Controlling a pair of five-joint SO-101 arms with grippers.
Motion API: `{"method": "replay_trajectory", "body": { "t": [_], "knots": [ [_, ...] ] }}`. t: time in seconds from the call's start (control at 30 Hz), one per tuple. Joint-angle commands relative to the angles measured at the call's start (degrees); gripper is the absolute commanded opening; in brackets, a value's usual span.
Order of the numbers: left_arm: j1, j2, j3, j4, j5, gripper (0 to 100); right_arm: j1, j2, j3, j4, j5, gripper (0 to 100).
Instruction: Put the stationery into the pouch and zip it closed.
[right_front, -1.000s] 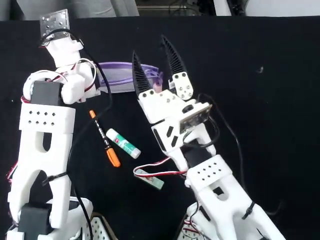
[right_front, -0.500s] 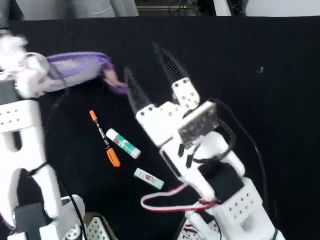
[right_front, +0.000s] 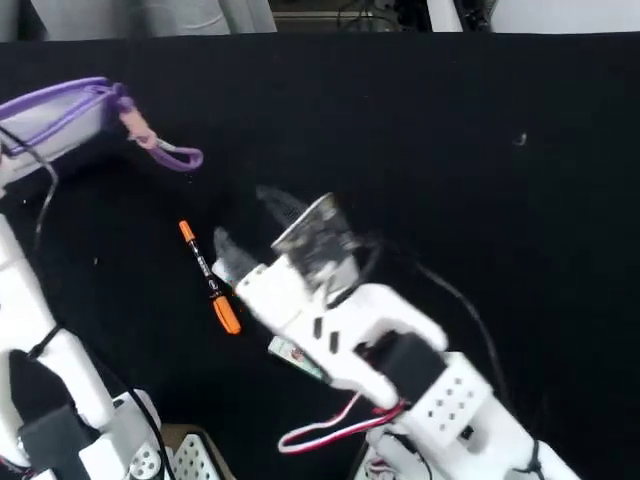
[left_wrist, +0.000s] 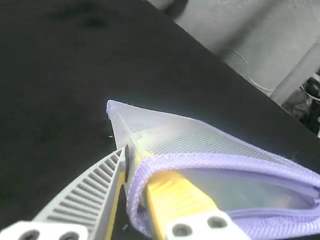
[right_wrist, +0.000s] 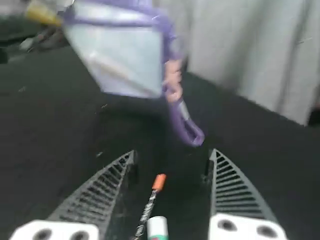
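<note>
The clear pouch (right_front: 55, 108) with purple zip trim hangs lifted at the far left, its purple strap (right_front: 168, 154) dangling. My left gripper (left_wrist: 127, 152) is shut on the pouch's (left_wrist: 200, 150) rim, the yellow finger inside and the grey one outside. An orange pen (right_front: 211, 282) lies on the black table. My right gripper (right_front: 245, 222) is open and well above the table. Between its fingers the wrist view shows the pen (right_wrist: 150, 200) and a white glue stick (right_wrist: 157, 227), with the pouch (right_wrist: 120, 55) beyond. My right gripper (right_wrist: 172, 160) holds nothing.
A small white and green item (right_front: 297, 357) lies near the glue stick. Red and white cables (right_front: 320, 432) loop near the front edge. The black table (right_front: 500, 150) stretches to the right and back.
My left arm has lifted the pouch up and swung it to the far left. My right arm has dropped and turned left, down over the pen and glue stick.
</note>
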Motion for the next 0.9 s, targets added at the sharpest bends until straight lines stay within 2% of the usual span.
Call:
{"method": "replay_trajectory", "body": {
  "t": [0.0,0.4,0.57,0.77,0.87],
  "knots": [
    [-0.92,-0.35,-4.26,-1.76,0.35,3,-4.31,4.70,0.04,-3.34,1.14,21.5],
    [-0.92,-0.35,-4.18,-1.49,0.44,3,-4.31,41.27,-16.92,-6.59,1.14,21.5],
    [-0.92,-0.35,-3.21,-1.76,0.53,3,-4.31,56.04,-24.66,-8.70,-2.64,21.5],
    [-0.92,-0.35,-2.59,-1.93,0.53,3,-1.41,68.18,-32.48,-8.79,-3.25,21.4],
    [-0.92,-0.35,-2.95,-1.93,0.53,3,0.26,72.22,-35.47,-8.70,-3.25,17.5]
  ]
}}
